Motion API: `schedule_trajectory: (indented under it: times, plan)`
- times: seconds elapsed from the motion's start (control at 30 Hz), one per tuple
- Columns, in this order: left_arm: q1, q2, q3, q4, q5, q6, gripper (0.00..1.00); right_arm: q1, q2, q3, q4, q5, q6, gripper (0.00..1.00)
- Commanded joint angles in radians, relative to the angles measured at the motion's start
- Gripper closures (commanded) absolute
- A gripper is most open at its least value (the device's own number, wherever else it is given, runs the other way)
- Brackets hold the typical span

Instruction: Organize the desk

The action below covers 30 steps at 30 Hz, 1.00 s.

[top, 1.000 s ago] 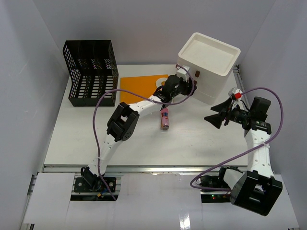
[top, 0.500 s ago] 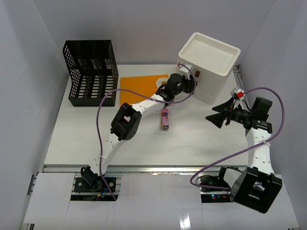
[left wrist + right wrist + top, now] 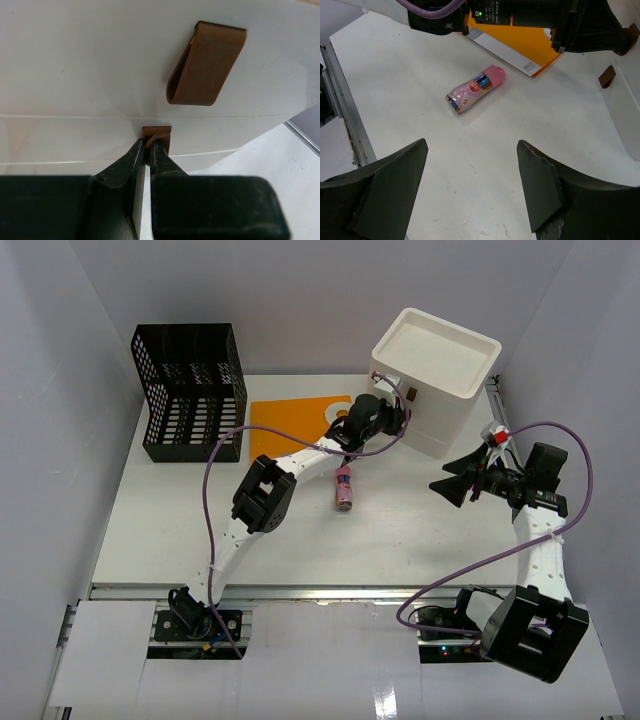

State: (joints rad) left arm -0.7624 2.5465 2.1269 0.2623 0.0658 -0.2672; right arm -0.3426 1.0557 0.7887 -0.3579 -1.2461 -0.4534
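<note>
From above, the left gripper (image 3: pixel 392 412) is seen against the drawer box (image 3: pixel 435 370), far across the counter (image 3: pixel 180 530). At the left wrist, the lower brown tab (image 3: pixel 162 134) is pinched dead ahead. At the right wrist, the right gripper (image 3: pixel 471 145) is spread, the pink bottle (image 3: pixel 475 90) aslant ahead.

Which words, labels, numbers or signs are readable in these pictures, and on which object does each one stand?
Nothing can be read for certain.
Pink bottle: red print on its label, too blurred to read.
Orange folder: small white sticker at its edge, too small to read.
White drawer box, lower brown tab, black mesh rack: no print visible.
</note>
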Motion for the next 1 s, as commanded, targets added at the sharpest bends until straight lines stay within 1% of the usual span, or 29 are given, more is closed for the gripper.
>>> schedule_trajectory:
  times: [0.0, 0.1, 0.23, 0.4, 0.5, 0.6, 0.67, 0.8, 0.83, 0.9, 0.97]
  plan:
    - [-0.013, -0.051, 0.001, -0.006, -0.001, -0.006, 0.96, -0.009, 0.008, -0.01, 0.016, -0.035, 0.002, 0.22]
    - [-0.012, -0.069, -0.023, -0.002, -0.001, -0.004, 0.99, -0.012, 0.009, -0.011, 0.016, -0.036, 0.002, 0.22]
    - [-0.015, -0.136, -0.114, 0.029, 0.006, 0.005, 1.0, -0.013, 0.015, -0.017, 0.019, -0.034, 0.001, 0.22]
    - [-0.022, -0.261, -0.344, 0.099, 0.015, 0.026, 1.0, -0.013, 0.018, -0.03, 0.033, -0.016, 0.002, 0.22]
    - [-0.025, -0.334, -0.457, 0.143, 0.025, 0.034, 1.0, -0.013, 0.016, -0.038, 0.045, -0.004, 0.005, 0.22]
    - [-0.028, -0.389, -0.527, 0.174, 0.041, 0.03, 1.0, -0.013, 0.015, -0.046, 0.058, 0.003, 0.007, 0.22]
    - [-0.028, -0.411, -0.567, 0.165, 0.054, 0.032, 1.0, -0.013, 0.015, -0.051, 0.064, 0.008, 0.004, 0.22]
    - [-0.028, -0.436, -0.6, 0.17, 0.066, 0.02, 1.0, -0.013, 0.011, -0.057, 0.059, 0.004, -0.015, 0.22]
    - [-0.028, -0.438, -0.601, 0.167, 0.067, 0.013, 0.92, -0.013, 0.012, -0.059, 0.059, -0.001, -0.021, 0.22]
    - [-0.028, -0.44, -0.594, 0.155, 0.07, -0.002, 0.72, -0.013, 0.014, -0.062, 0.058, -0.008, -0.029, 0.22]
    - [-0.028, -0.445, -0.585, 0.137, 0.074, -0.012, 0.5, -0.012, 0.015, -0.064, 0.051, -0.008, -0.043, 0.22]
